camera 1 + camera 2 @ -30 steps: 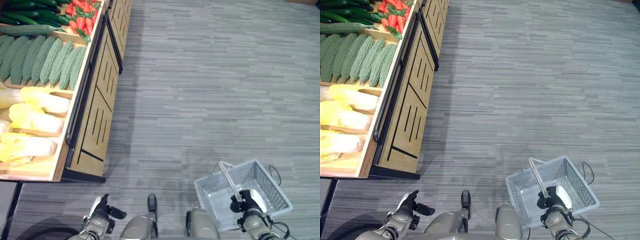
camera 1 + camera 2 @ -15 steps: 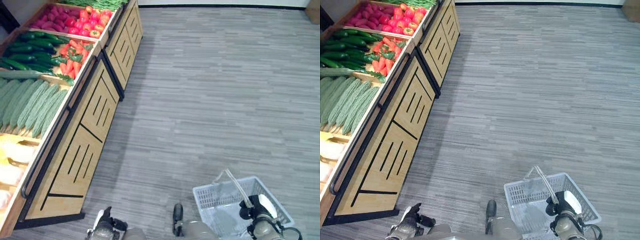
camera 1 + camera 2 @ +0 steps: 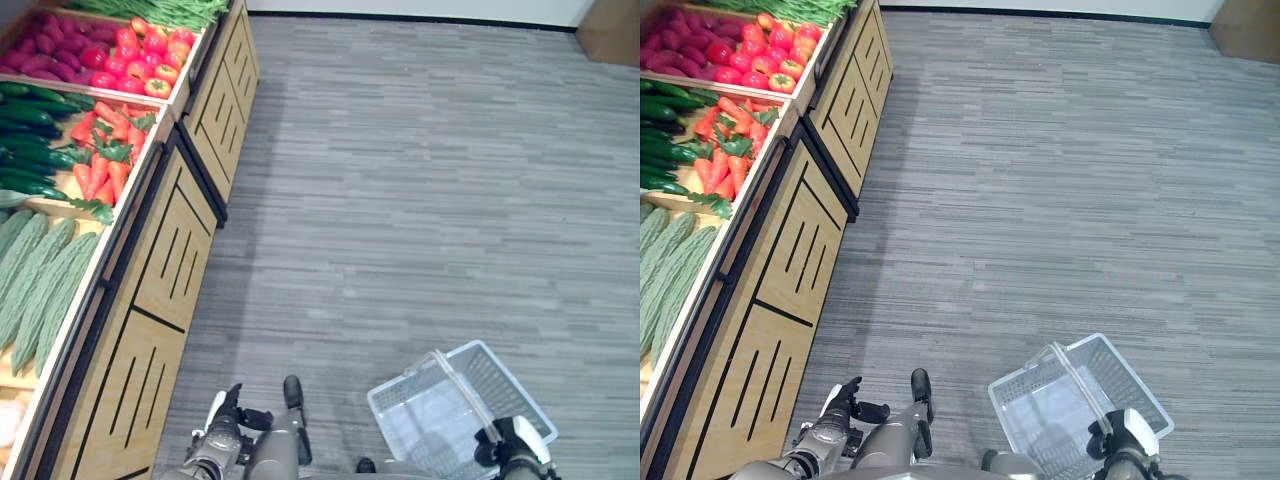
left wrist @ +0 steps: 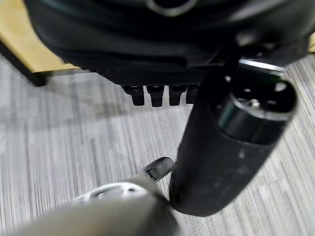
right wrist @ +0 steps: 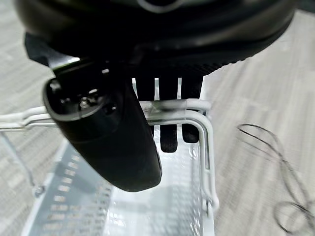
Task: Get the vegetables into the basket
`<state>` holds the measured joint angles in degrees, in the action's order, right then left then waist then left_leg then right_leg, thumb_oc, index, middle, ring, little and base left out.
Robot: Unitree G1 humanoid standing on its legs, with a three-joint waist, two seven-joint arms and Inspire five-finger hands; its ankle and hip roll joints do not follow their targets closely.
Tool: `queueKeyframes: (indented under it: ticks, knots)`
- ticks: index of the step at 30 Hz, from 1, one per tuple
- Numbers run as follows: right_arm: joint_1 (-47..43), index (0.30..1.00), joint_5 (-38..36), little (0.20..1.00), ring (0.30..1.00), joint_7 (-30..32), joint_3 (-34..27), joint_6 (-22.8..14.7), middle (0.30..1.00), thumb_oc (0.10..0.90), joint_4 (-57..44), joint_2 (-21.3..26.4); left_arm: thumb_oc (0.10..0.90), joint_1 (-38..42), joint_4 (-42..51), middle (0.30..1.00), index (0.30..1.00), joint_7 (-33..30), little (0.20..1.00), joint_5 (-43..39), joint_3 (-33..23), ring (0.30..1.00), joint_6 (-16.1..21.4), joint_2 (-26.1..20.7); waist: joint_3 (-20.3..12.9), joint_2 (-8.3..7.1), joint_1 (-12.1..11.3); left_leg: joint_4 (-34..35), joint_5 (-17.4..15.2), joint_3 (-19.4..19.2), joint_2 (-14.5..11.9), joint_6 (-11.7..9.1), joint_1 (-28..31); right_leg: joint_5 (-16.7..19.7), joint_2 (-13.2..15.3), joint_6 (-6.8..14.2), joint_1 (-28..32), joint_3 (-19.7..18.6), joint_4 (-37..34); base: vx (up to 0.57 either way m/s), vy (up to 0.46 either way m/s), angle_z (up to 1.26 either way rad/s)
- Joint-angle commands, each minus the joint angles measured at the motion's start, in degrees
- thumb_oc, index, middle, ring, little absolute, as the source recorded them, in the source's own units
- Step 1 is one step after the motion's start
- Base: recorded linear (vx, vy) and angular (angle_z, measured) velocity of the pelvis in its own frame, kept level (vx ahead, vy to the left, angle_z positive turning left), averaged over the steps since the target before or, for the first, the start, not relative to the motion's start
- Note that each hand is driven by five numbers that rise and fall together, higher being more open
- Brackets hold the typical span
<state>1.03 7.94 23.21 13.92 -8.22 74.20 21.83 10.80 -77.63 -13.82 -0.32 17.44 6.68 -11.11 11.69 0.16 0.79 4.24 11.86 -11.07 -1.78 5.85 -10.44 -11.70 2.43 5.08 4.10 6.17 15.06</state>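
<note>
Several kinds of vegetables lie in the wooden produce stand [image 3: 170, 260] that runs down the left edge of the frame: pale green bitter gourds [image 3: 40, 285] at mid left, carrots [image 3: 105, 160] and dark cucumbers [image 3: 30, 150] above them, tomatoes [image 3: 145, 60] and reddish-purple roots [image 3: 50, 55] toward the upper left corner, with green beans [image 3: 165, 12] cut off at the top edge. The stand's front shows light wood panels with black slots and a dark rail along the rim. Grey striped carpet [image 3: 420, 190] fills the middle and right of the frame, and a brown box corner [image 3: 612, 30] is cut off at the upper right.

At the bottom, left of centre, my left hand [image 3: 228, 425] hangs over the carpet beside the stand; its fingers are open and hold nothing. At the lower right sits the light grey plastic basket [image 3: 440, 425], with no vegetables in it. My right hand [image 3: 510, 445] has its fingers wrapped round the basket's handle [image 5: 167, 110], partly cut off by the bottom edge.
</note>
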Motion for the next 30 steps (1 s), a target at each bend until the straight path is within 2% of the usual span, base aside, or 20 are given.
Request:
queueKeyframes:
  ticks: [1, 3, 5, 8, 10, 14, 16, 17, 19, 22, 23, 27, 30]
  knots:
    - [-2.3, 0.3, -1.8, 0.3, 0.3, 2.4, -1.7, -0.8, 0.3, 0.4, -2.3, 3.0, 0.9, -3.0, 0.0, 1.0, 1.0, -1.2, 1.0, 1.3, -1.0, 1.0, -0.6, -2.8, -0.1, -2.96, -3.0, -4.1, -5.3, 1.7, -1.2, -6.6, -0.6, 12.7, 5.7, 3.4, -5.3, -3.6, -7.2, 0.07, 0.187, 0.35]
    - [-3.8, 0.3, -1.9, 0.3, 0.3, 2.5, -1.1, -0.8, 0.3, 0.4, -2.3, 2.4, 0.9, -2.4, 0.0, 1.0, 1.0, -1.6, 1.0, 1.1, -1.0, 1.0, -0.5, -3.3, 0.2, -3.47, -3.0, -3.9, -5.8, 1.0, -0.5, -6.0, -0.5, 15.8, 6.5, 4.3, -7.0, -3.9, -5.5, 0.04, 0.222, 0.29]
    - [-4.6, 0.3, -2.0, 0.3, 0.3, 2.5, -0.5, -0.8, 0.3, 0.4, -2.6, 1.9, 0.9, -1.6, 0.5, 1.0, 1.0, -1.5, 1.0, 0.5, -1.2, 1.0, -0.6, -3.8, 0.2, -3.48, -3.1, -3.2, -5.8, 0.9, 0.0, -5.5, -0.5, 16.5, 6.6, 4.7, -8.0, -3.9, -2.2, 0.04, 0.181, 0.14]
    - [-5.4, 0.3, -2.0, 0.3, 0.3, 2.5, 0.1, -1.1, 0.3, 0.4, -2.7, 1.4, 0.9, -1.4, 0.2, 1.0, 1.0, -1.5, 1.0, 0.3, -1.4, 1.0, -0.6, -4.3, 0.1, -3.3, -3.1, -2.6, -6.7, 1.4, 0.7, -4.9, 1.2, 18.0, 6.1, 4.5, -9.5, -3.8, 2.3, 0.08, 0.153, 0.16]
    - [-5.7, 0.3, -1.9, 0.3, 0.3, 2.2, 0.6, -1.3, 0.3, 0.4, -3.1, 1.3, 0.9, -1.4, 0.2, 1.0, 1.0, -1.4, 1.0, 0.1, -1.7, 1.0, -0.5, -4.5, 0.2, -3.12, -2.9, -2.3, -7.5, 2.0, 1.1, -4.7, 2.8, 18.4, 5.3, 3.8, -11.1, -3.9, 2.6, 0.12, 0.079, 0.11]
    - [-6.7, 0.3, -1.7, 0.3, 0.3, 2.3, 1.7, -1.8, 0.3, 0.4, -3.4, 1.3, 0.9, -1.5, -0.3, 1.0, 1.0, -1.3, 1.0, -0.2, -1.9, 1.0, -0.3, -4.3, 1.2, -2.29, -2.2, -2.5, -8.5, 4.3, 1.2, -4.6, 4.7, 15.8, 3.0, 2.7, -15.5, -5.4, 0.4, 0.12, 0.013, 0.31]
    - [-6.8, 0.3, -1.8, 0.3, 0.3, 2.4, 1.8, -1.9, 0.3, 0.4, -3.6, 1.4, 0.9, -1.5, -0.5, 1.0, 1.0, -1.3, 1.0, -0.2, -1.9, 1.0, -0.3, -4.2, 1.6, -2.27, -1.8, -2.6, -8.9, 5.0, 1.5, -4.5, 5.4, 15.6, 2.5, 2.7, -16.2, -6.2, -0.7, 0.12, -0.023, 0.48]
    - [-7.3, 0.3, -1.8, 0.3, 0.3, 2.5, 2.2, -2.0, 0.3, 0.4, -4.1, 1.5, 0.9, -1.5, -0.7, 1.0, 1.0, -1.4, 1.0, -0.3, -2.0, 1.0, -0.2, -3.9, 2.2, -2.49, -1.1, -2.7, -9.6, 7.0, 2.2, -4.6, 6.5, 17.0, 1.2, 3.1, -18.7, -9.3, -4.4, 0.16, -0.05, 0.36]
    - [-7.3, 0.3, -1.8, 0.3, 0.3, 2.4, 2.4, -2.1, 0.3, 0.4, -4.2, 1.6, 0.9, -1.5, -1.1, 1.0, 1.0, -1.3, 1.0, -0.3, -2.1, 1.0, 0.0, -3.8, 2.7, -2.75, -0.1, -3.1, -10.5, 9.1, 3.1, -4.6, 7.6, 18.9, 0.3, 3.4, -20.5, -12.4, -7.2, 0.17, -0.066, 0.25]
    - [-7.0, 0.3, -1.7, 0.3, 0.3, 2.2, 2.2, -2.0, 0.3, 0.4, -4.0, 1.7, 0.9, -1.9, -1.5, 1.0, 1.0, -1.1, 1.0, -0.5, -2.4, 1.0, 0.1, -3.6, 2.9, -2.96, 0.5, -3.4, -11.5, 11.3, 3.5, -4.6, 8.8, 20.2, 0.1, 3.7, -21.1, -12.4, -8.5, 0.15, -0.09, 0.72]
    - [-6.5, 0.3, -1.5, 0.3, 0.3, 2.3, 1.9, -2.1, 0.3, 0.4, -3.6, 2.0, 0.9, -2.5, -1.9, 1.0, 1.0, -0.9, 1.0, -0.5, -2.5, 1.0, 0.0, -3.2, 2.7, -3.4, 0.6, -4.1, -12.1, 13.1, 4.0, -4.8, 9.3, 20.2, 0.2, 3.5, -19.4, -12.5, -9.6, 0.19, -0.173, 1.14]
    - [-6.8, 0.3, -1.4, 0.3, 0.3, 2.3, 1.9, -2.1, 0.3, 0.4, -3.0, 2.6, 0.9, -3.2, -2.6, 1.0, 1.0, -1.0, 1.0, -1.3, -3.4, 1.0, -0.2, -2.8, 1.8, -3.42, 0.1, -4.4, -12.5, 14.6, 3.5, -5.4, 9.6, 19.9, -0.6, 2.4, -17.5, -12.1, -10.9, 0.14, -0.174, 0.77]
    - [-6.9, 0.3, -1.6, 0.3, 0.3, 2.3, 2.0, -2.3, 0.3, 0.4, -3.5, 3.7, 0.9, -3.1, -2.8, 1.0, 1.0, -1.2, 1.0, -1.8, -3.4, 1.0, -0.6, -2.7, 1.2, -2.99, -0.4, -5.2, -12.4, 17.3, 2.3, -6.6, 9.0, 18.2, -1.7, 1.0, -16.7, -10.4, -10.4, 0.12, -0.195, 0.32]
